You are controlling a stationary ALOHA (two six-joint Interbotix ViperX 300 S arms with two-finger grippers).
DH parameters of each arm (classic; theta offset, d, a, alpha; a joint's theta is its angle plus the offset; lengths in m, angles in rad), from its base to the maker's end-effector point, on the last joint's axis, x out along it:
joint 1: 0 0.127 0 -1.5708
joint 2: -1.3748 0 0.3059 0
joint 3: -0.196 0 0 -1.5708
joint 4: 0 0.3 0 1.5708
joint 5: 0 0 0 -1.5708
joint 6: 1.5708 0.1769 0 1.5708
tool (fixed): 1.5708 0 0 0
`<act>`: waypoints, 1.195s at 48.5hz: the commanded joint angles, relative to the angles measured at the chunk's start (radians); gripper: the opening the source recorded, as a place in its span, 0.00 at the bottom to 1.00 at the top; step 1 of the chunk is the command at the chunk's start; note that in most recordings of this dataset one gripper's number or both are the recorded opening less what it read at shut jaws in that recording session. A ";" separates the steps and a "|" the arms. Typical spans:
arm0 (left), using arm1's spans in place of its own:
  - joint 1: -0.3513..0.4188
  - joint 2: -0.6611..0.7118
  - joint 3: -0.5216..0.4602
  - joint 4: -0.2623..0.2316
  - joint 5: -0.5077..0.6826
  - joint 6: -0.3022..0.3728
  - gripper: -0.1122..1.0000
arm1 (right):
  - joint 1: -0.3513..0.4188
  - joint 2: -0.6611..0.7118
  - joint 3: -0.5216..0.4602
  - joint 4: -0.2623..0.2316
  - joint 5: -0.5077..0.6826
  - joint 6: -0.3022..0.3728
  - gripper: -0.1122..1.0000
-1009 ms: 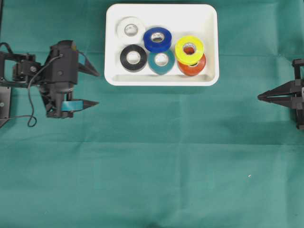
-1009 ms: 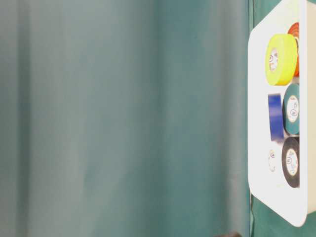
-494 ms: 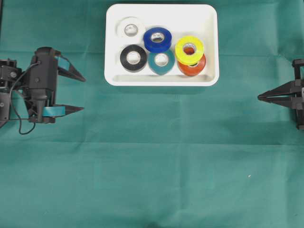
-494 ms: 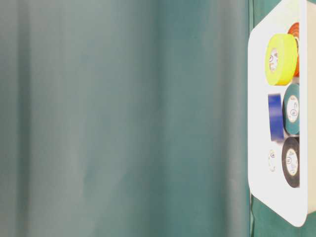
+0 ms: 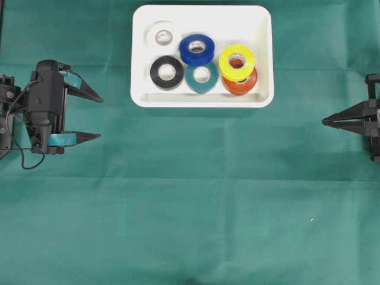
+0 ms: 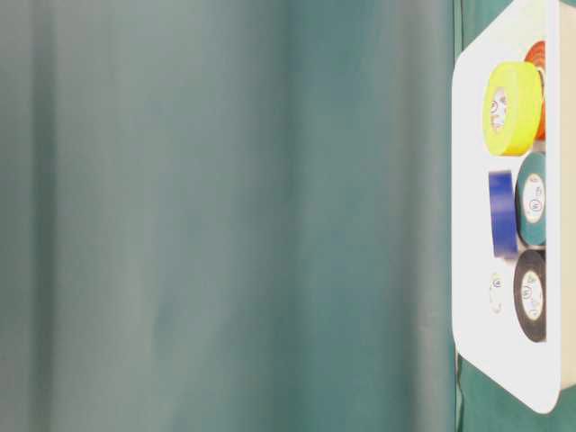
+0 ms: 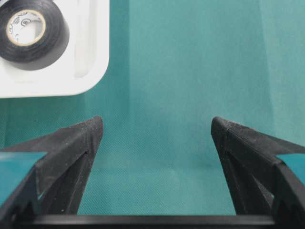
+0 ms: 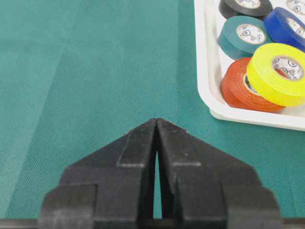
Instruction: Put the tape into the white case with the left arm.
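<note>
Over at the left edge of the green cloth [image 5: 178,202], the left gripper [image 5: 100,117] hangs with its two teal-banded fingers spread wide and nothing between them; its wrist view shows only bare cloth in the gap, with the near corner of the white case [image 7: 90,71] off to the upper left. The gripper sits well apart from the case, to its left and a little lower in the overhead view.

The white case [image 5: 261,59] lies at the top middle of the cloth, and six tape rolls are inside it. From left to right: a white roll [image 5: 163,37] in the upper left part, a black roll [image 5: 167,72] just below it, a blue roll [image 5: 197,49] that leans on its neighbours, a teal roll [image 5: 202,76] just beside the black one, then a yellow roll [image 5: 237,62] resting tilted on top of an orange roll [image 5: 240,84] by the right wall. No roll lies loose on the cloth.

At the far right edge the right gripper [image 5: 324,122] points toward the middle, its all-black fingers pressed together tip to tip, holding nothing, well apart from the case.
</note>
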 commanded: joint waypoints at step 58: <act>-0.014 -0.577 0.183 -0.002 0.095 -0.002 0.99 | -0.006 0.008 -0.011 0.000 -0.011 0.000 0.02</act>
